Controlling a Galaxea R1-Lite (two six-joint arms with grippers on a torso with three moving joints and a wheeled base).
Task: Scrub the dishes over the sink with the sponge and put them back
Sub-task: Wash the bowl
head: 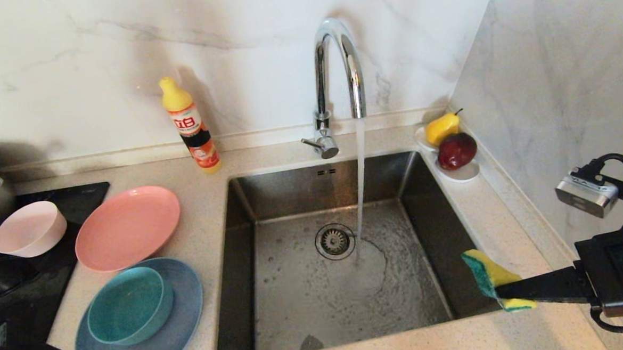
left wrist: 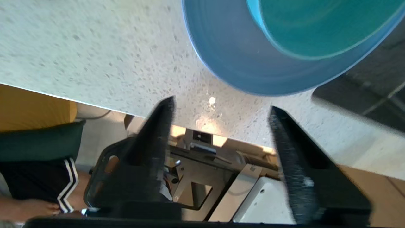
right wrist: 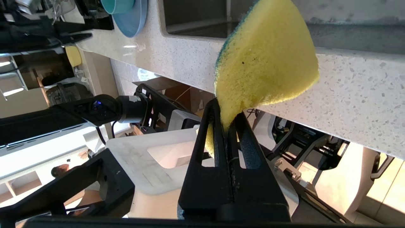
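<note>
Right gripper (head: 501, 293) is pinching the sponge (head: 490, 277) beside the sink (head: 240, 237). Left gripper (left wrist: 221, 107), jaws wide and empty, is facing the light blue plate (left wrist: 227, 60) just ahead; next, grasping the teal bowl's rim seems required.

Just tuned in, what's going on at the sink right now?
The right gripper is shut on the sponge, holding it at the sink's right rim. The tap is running into the basin. The left gripper is open and empty near the counter's front edge, beside the light blue plate with the teal bowl on it. The salmon-pink plate and pale pink bowl sit farther back.
</note>
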